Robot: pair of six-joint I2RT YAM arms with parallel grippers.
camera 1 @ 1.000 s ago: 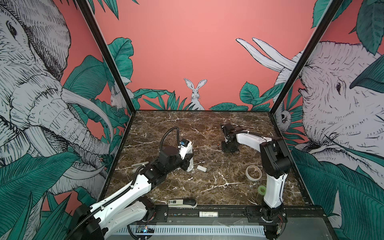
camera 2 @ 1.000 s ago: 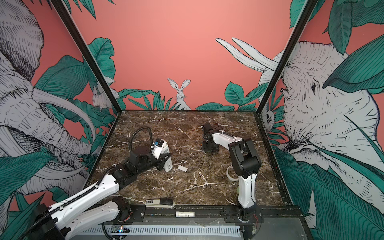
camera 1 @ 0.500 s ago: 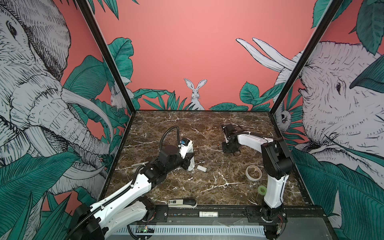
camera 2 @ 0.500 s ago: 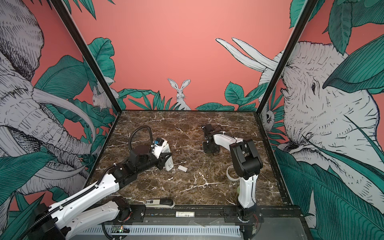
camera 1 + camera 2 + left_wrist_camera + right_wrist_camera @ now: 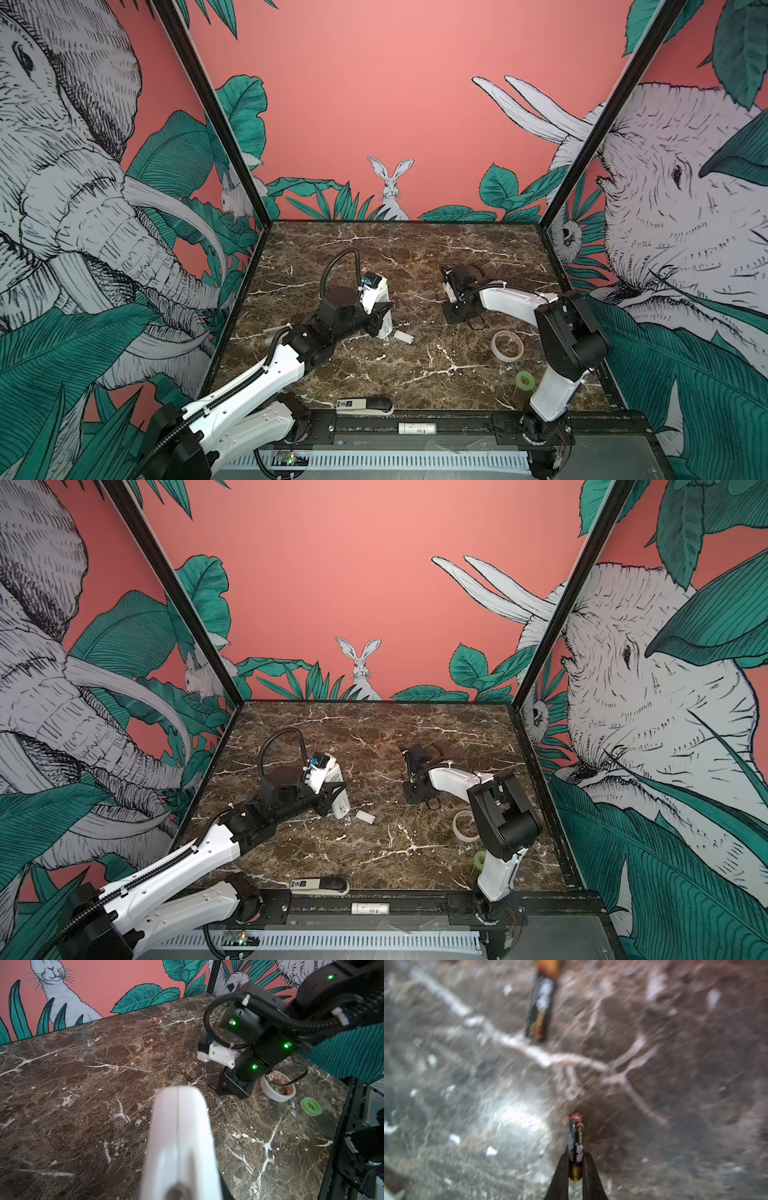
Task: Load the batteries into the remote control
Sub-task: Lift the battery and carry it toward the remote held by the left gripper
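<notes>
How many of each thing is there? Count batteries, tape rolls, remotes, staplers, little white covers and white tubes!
Batteries: 2, a loose battery and a held battery in the right gripper
Tape rolls: 2, a white roll and a green roll
Remote control: 1
Stapler: 1
Small white cover: 1
White tube: 1
Total: 8

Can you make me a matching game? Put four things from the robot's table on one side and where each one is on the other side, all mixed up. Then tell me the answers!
Things:
1. remote control
2. battery
3. stapler
4. green tape roll

Places:
A. pinched between the right gripper's fingers
B. on the table next to the white tape roll
C. held in the left gripper
D. lying at the table's front edge, between the two arm bases

Pairs: 1-C, 2-A, 3-D, 4-B
</notes>
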